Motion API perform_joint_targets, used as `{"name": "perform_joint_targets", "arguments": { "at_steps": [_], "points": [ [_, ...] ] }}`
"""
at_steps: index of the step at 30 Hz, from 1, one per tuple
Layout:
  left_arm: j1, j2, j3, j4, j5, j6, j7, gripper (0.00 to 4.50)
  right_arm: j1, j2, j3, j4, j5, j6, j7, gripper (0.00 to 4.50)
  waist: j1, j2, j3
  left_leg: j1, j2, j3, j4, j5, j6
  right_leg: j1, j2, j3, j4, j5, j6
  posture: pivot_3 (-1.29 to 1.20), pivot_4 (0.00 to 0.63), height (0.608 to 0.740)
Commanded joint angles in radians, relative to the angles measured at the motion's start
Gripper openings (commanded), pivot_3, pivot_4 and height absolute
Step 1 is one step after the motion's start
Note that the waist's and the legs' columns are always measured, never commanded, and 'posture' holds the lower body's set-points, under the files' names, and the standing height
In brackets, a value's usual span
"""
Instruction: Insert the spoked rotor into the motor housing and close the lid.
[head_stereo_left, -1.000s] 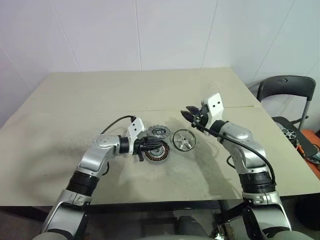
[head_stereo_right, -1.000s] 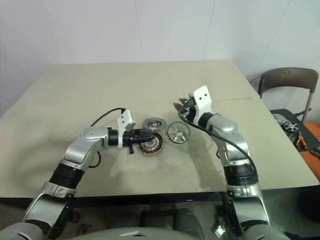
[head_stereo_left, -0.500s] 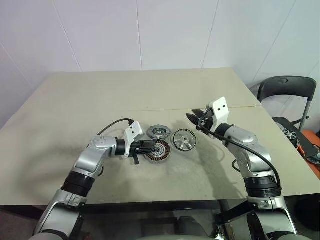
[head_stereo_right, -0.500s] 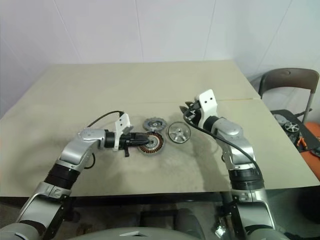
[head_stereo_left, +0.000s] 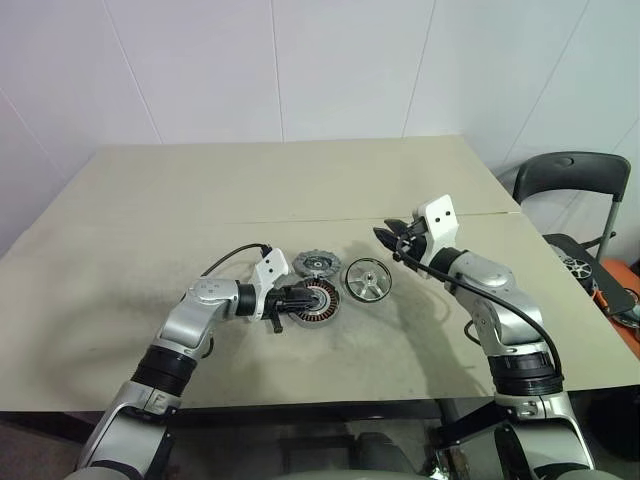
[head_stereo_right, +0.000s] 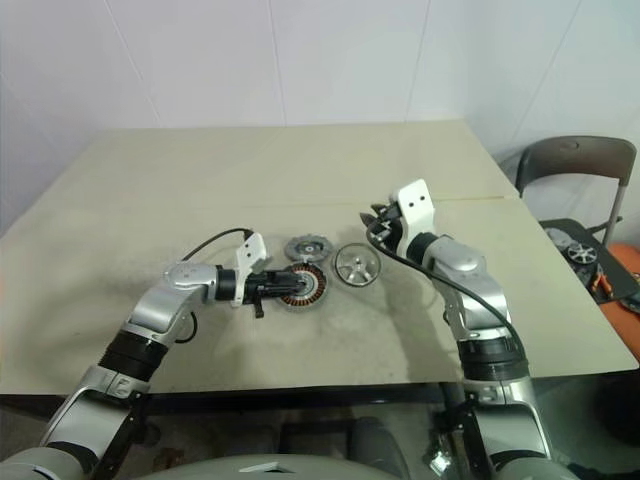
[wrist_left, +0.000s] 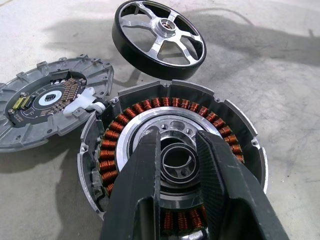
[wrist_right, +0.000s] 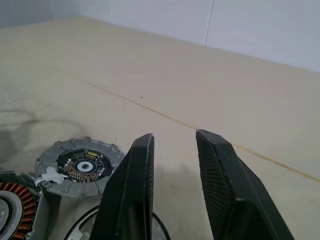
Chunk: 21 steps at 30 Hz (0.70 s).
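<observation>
**Rotor lies just right of the housing, nearer the right arm**

The motor housing (wrist_left: 172, 165), ringed with copper windings, lies flat on the table (head_stereo_left: 200, 190), with the left gripper (wrist_left: 176, 165) at its centre, fingers closed on the hub. The spoked rotor (head_stereo_left: 367, 279) is seen flat just beside the housing, on the right gripper's side. The right gripper (head_stereo_left: 390, 240) is held above the table beyond the rotor, parted and empty. The lid (head_stereo_left: 316, 264) rests just behind the housing.

Beige table (head_stereo_left: 150, 200) with a seam across its middle, copper-wound motor housing (head_stereo_left: 316, 302) lying flat near the centre, notched grey lid (head_stereo_left: 317, 264) just behind it, black-rimmed spoked rotor (head_stereo_left: 367, 279) just beside both
</observation>
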Motion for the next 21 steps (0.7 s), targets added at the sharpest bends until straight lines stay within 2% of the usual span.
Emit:
{"name": "perform_joint_targets", "arguments": {
  "at_steps": [1,9,21],
  "points": [
    [-0.007,-0.004,-0.004,0.010,0.017,-0.020,0.017,0.74,-0.009,-0.007,-0.005,-0.046,0.000,-0.017,-0.004,1.40,0.000,0.000,0.000,0.000,0.000,0.000,0.000,0.000,0.000,0.000,0.000,0.000,0.000,0.000,0.000,0.00,0.000,0.740],
    [-0.037,-0.033,0.007,0.075,0.051,-0.085,0.091,0.74,0.000,-0.006,0.005,-0.051,-0.004,-0.018,-0.003,1.40,0.000,0.000,0.000,0.001,0.000,0.000,0.005,0.000,0.000,0.004,0.000,0.000,0.000,0.000,0.000,0.00,0.000,0.740],
    [0.009,-0.010,-0.014,-0.010,0.004,-0.014,-0.001,0.74,0.006,-0.012,0.008,-0.061,-0.006,-0.014,-0.001,1.40,-0.001,0.000,0.000,0.001,0.000,-0.001,0.011,0.000,0.000,0.007,0.000,0.000,0.000,0.000,-0.001,0.00,0.000,0.740]
  ]
}}
